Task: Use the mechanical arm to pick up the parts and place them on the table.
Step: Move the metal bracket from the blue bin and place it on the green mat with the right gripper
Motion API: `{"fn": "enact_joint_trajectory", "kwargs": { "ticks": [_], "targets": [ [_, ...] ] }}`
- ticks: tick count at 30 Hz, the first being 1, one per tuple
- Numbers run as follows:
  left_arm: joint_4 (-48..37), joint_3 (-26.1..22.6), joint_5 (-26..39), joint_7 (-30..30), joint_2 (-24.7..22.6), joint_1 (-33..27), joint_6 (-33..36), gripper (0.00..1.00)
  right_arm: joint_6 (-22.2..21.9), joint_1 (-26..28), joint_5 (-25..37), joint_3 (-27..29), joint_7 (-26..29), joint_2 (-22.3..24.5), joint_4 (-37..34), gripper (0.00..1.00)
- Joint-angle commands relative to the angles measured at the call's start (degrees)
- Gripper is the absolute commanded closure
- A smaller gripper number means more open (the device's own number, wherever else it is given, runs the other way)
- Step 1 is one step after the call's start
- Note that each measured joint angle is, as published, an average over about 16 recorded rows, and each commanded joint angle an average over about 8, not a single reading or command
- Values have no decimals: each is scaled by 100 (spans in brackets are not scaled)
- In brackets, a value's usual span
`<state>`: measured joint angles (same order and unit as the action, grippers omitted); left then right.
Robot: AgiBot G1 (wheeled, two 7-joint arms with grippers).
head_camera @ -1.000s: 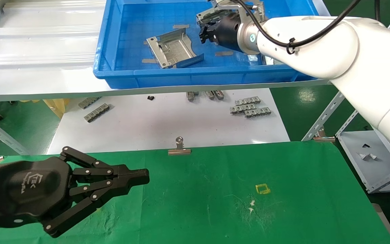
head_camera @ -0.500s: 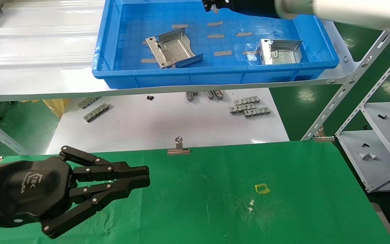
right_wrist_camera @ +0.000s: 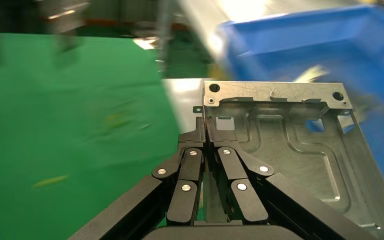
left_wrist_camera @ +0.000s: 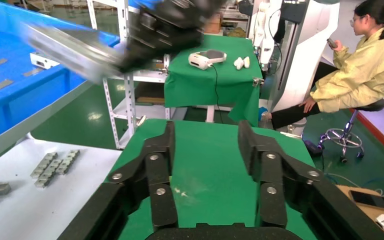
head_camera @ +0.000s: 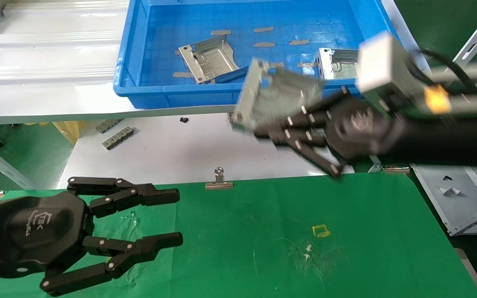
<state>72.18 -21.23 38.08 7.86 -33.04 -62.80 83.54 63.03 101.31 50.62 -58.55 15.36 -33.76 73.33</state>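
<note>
My right gripper [head_camera: 263, 124], on the arm with the yellow tag [head_camera: 436, 98], is shut on the folded edge of a silvery sheet-metal part [head_camera: 275, 97]. It holds the part in the air over the tray's front wall and the white board. The right wrist view shows the fingers [right_wrist_camera: 205, 127] clamped on the part's [right_wrist_camera: 290, 145] edge. Two more parts [head_camera: 209, 62] [head_camera: 338, 66] lie in the blue tray [head_camera: 139, 89]. My left gripper [head_camera: 176, 217] is open and empty, low over the green table [head_camera: 263, 248] at the front left; its wrist view [left_wrist_camera: 205, 135] shows bare mat between the fingers.
A white board [head_camera: 180, 149] with small grey toothed strips [head_camera: 304, 132] [head_camera: 117, 138] lies between tray and table. A metal clip [head_camera: 219, 180] holds the mat's far edge. A yellow square outline [head_camera: 320, 230] marks the mat. Metal shelving [head_camera: 462, 198] stands at the right.
My right gripper has come out of the tray with a part and swung down towards the table. My left gripper has opened.
</note>
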Motion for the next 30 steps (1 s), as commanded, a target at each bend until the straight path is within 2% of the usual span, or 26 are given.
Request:
{"fn": "enact_joint_trajectory", "kwargs": {
  "ticks": [1, 5, 9, 17, 24, 30],
  "targets": [
    [0, 0, 0, 0, 0, 0, 0, 0, 493, -232, -382, 103, -510, 281, -55, 100],
    [0, 0, 0, 0, 0, 0, 0, 0, 974, -679, -518, 25, -1223, 478, -408, 100],
    [0, 0, 0, 0, 0, 0, 0, 0, 1231, -1127, -371, -159, -1907, 473, -829, 100],
    [0, -1, 0, 0, 0, 0, 0, 0, 1378, -1687, 23, -482, -2902, -73, -2260, 100],
    [0, -1, -1, 0, 0, 0, 0, 0, 1396, -1698, 299, -594, -3682, -781, -3707, 100],
    [0, -1, -1, -1, 0, 0, 0, 0, 1474, -1485, 477, -634, -4162, -1216, -4549, 100]
  ]
}}
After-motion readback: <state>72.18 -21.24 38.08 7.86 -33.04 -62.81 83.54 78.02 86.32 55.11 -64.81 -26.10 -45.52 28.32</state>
